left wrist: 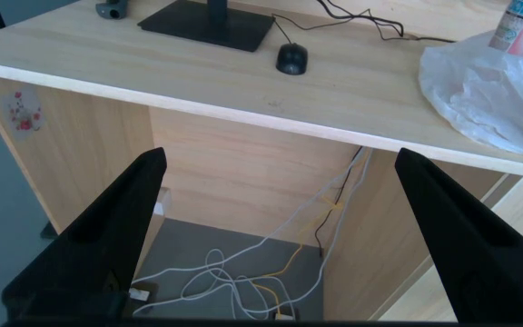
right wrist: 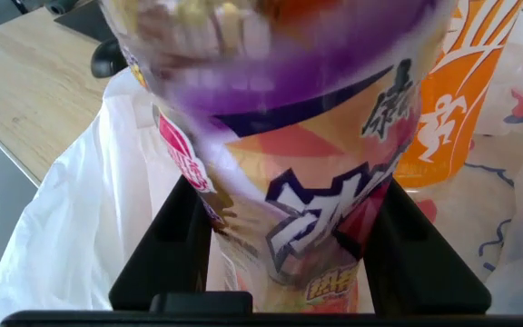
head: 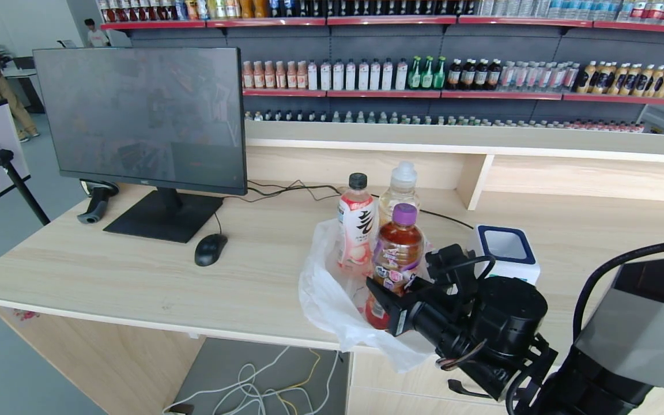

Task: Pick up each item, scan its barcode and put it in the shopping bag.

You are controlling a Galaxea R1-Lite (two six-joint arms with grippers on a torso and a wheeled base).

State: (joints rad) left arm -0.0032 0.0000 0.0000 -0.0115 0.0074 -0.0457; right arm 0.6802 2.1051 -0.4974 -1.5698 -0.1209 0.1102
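My right gripper (head: 394,295) is shut on a tea bottle with a purple cap (head: 398,248), held upright with its base down in the white plastic shopping bag (head: 332,294). Close up, the bottle (right wrist: 298,136) sits between both fingers (right wrist: 184,236). A pink-labelled bottle (head: 357,230) and a pale bottle with a white cap (head: 401,187) stand at the bag's far side; the pale one, with an orange label (right wrist: 452,100), is just behind the held one. A white barcode scanner box with a blue top (head: 505,248) stands right of the bag. My left gripper (left wrist: 280,236) is open, low before the desk's front edge.
A monitor (head: 142,115), a black mouse (head: 210,249) and a handheld scanner (head: 97,204) occupy the desk's left part. Loose cables (left wrist: 261,272) lie on the floor under the desk. A raised counter ledge (head: 482,144) runs behind the bottles.
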